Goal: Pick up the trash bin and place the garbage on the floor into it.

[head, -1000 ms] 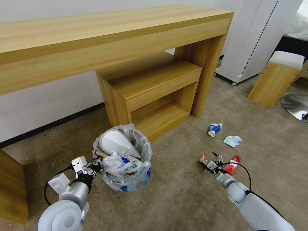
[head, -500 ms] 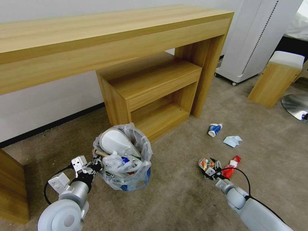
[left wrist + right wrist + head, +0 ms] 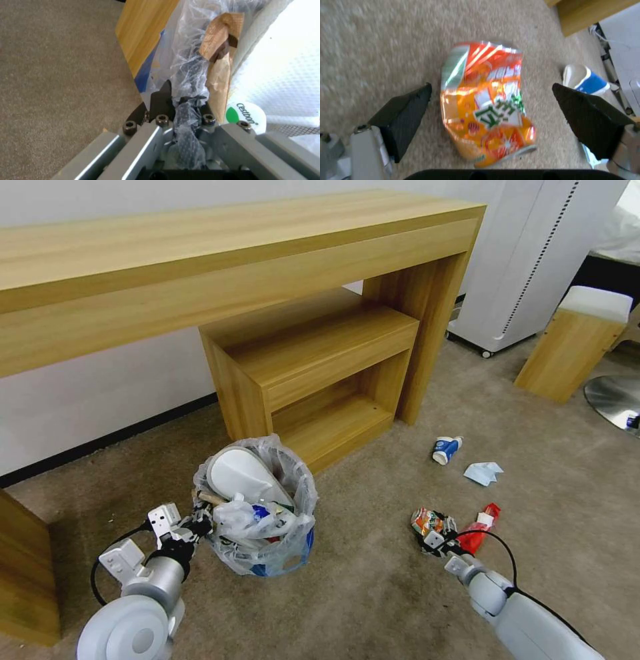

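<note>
Can (image 3: 488, 105) flat on carpet, long axis between wide-open right tool (image 3: 493, 120) fingers; left tool (image 3: 185, 110) clamps bin liner (image 3: 186, 62)

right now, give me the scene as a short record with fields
left gripper: shut on the bag at the bin's rim
bin: upright on the carpet, stuffed, white slipper on top
right gripper: open, fingers either side of the can
can: crushed, orange, flat on the carpet, not gripped
other litter on the carpet: red wrapper, cup, tissue
</note>
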